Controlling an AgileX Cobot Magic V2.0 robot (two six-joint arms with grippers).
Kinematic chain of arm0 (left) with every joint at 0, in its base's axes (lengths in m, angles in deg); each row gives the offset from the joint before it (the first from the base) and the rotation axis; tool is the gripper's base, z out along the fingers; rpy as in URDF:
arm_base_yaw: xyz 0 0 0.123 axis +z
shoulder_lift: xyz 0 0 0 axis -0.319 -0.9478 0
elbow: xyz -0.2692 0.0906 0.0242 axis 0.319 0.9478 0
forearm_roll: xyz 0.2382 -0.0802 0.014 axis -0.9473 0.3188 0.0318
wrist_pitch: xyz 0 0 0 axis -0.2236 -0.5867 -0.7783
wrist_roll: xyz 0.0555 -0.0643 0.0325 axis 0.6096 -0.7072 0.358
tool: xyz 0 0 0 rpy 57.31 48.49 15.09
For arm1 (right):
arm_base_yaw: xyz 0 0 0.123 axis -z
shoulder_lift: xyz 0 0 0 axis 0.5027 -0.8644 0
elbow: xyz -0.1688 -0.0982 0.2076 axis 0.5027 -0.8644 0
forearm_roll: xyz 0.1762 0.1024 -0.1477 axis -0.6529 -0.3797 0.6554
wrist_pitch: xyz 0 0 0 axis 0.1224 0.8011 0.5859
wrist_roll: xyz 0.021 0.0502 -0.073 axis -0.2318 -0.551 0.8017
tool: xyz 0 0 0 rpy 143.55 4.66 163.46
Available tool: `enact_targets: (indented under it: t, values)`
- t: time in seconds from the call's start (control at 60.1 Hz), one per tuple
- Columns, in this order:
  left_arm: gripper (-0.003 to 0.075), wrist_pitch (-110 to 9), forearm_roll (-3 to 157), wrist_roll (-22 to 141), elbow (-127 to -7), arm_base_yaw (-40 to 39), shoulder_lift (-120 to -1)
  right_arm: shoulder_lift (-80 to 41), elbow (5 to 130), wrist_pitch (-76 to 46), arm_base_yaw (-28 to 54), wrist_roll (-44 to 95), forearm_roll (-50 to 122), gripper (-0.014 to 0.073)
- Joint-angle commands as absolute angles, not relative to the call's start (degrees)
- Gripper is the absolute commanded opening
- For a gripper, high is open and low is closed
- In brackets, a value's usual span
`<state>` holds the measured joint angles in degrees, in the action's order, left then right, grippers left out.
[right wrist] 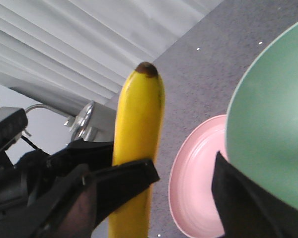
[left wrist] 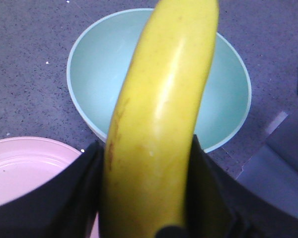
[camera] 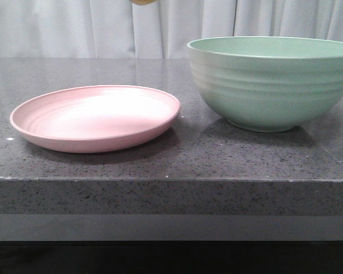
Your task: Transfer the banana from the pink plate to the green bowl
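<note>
The yellow banana [left wrist: 159,124] is clamped between my left gripper's [left wrist: 145,168] black fingers, high above the table and over the right part of the pink plate. In the front view only the banana's end [camera: 144,1] shows at the top edge, and the pink plate [camera: 97,117] lies bare to the left of the green bowl [camera: 271,83]. In the right wrist view the banana [right wrist: 136,124] stands upright with its dark tip up, seen between the two fingers of my right gripper [right wrist: 186,173], which is open and holds nothing.
Both dishes stand on a dark speckled stone table [camera: 171,160] with a thick front edge. White curtains [camera: 103,28] hang behind. The left arm's black body [right wrist: 25,173] shows beside the banana in the right wrist view.
</note>
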<state>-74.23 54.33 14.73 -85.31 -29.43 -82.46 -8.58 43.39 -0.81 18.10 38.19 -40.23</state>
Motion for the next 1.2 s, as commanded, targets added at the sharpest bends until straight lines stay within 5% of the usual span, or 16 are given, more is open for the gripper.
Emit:
enact_targets:
  t: [0.0,0.582,0.682,0.865,0.981,1.181]
  values:
    - [0.0206,-70.9,55.0,14.4,-87.2,-30.0,-80.4,-12.8,46.1,4.2,18.0,50.0,-54.3,0.0538]
    - [0.0207,-71.1,54.9,14.4,-87.2,-30.0,-80.4,-34.4,61.8,16.0,14.0,55.1,-59.0,0.054]
    - [0.0207,-71.1,54.9,14.4,-87.2,-30.0,-80.4,-35.4,62.5,15.7,12.2,55.1,-59.0,0.0474]
    - [0.0217,-71.2,54.7,14.4,-87.2,-30.0,-80.4,-35.5,62.4,15.3,11.8,55.1,-59.0,0.0228]
    - [0.032,-71.2,54.7,14.4,-87.2,-30.0,-80.4,-35.5,62.4,15.0,11.8,55.1,-59.0,0.0137]
    - [0.0526,-71.2,54.7,14.4,-87.2,-30.0,-80.4,-35.5,64.7,9.6,12.7,60.3,-57.1,0.0141]
